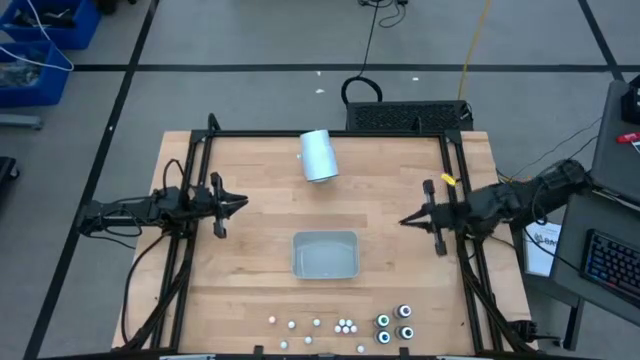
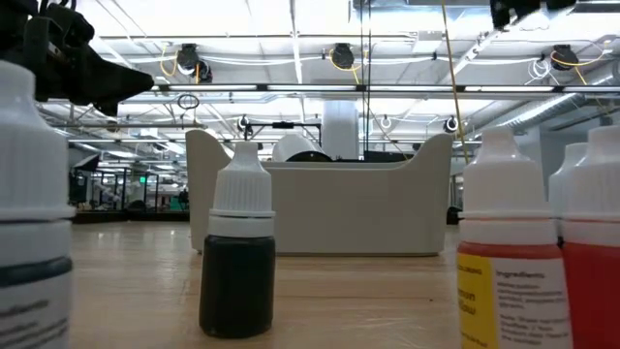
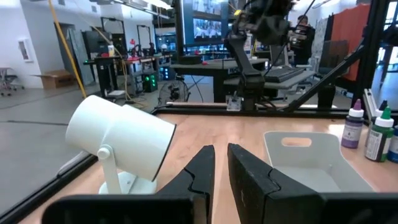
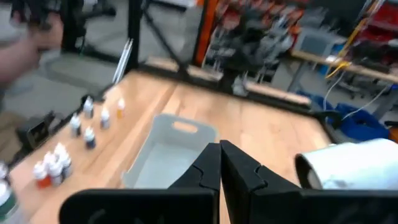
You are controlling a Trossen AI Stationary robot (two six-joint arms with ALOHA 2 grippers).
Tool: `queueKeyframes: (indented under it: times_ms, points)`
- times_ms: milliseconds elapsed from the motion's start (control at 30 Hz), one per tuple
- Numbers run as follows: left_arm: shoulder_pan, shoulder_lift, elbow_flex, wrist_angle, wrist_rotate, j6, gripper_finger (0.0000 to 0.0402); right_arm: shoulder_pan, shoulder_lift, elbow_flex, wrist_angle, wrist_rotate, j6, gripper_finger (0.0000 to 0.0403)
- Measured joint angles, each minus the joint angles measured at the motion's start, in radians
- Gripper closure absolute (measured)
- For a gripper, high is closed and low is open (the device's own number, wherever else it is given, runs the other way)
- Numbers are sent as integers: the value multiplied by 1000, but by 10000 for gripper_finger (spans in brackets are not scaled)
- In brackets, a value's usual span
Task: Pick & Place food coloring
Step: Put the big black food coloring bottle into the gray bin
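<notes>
The food coloring bottles stand upright on their bases near the table's front edge: several small white-capped ones (image 1: 318, 324) and several larger dark ones with ringed tops (image 1: 394, 326). The low view shows them close up, a dark one (image 2: 237, 281) and a red one (image 2: 591, 271). My left gripper (image 1: 243, 204) hangs over the table's left side with a narrow gap between its fingers (image 3: 221, 155) and nothing in it. My right gripper (image 1: 403, 221) is raised over the right side, shut and empty (image 4: 219, 152), far from the bottles (image 4: 87, 124).
A grey rectangular tray (image 1: 325, 255) sits mid-table, behind the bottles (image 2: 320, 208). A pale-blue cylinder (image 1: 319, 155) on a stand is at the far side. Black frame rails (image 1: 180, 260) run along both table sides. A blurred arm of a person (image 4: 25, 43) shows beyond the table.
</notes>
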Motion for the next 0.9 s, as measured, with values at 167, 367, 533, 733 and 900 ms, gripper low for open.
queueKeyframes:
  times_ms: [167, 367, 533, 733, 900]
  points:
    - [0, 0, 0, -3, -3, -31, 350, 201, 209, 165, -103, 175, 25, 403]
    - [0, 0, 0, -8, 3, -53, 350, 448, 386, 276, -249, 404, 161, 403]
    - [0, 0, 0, -8, 4, -64, 350, 637, 420, 272, -302, 589, 376, 403]
    - [0, 0, 0, -7, 3, -54, 350, 770, 470, 214, -245, 628, 531, 403]
    - [0, 0, 0, -1, 3, -43, 350, 829, 539, 161, -87, 552, 478, 403]
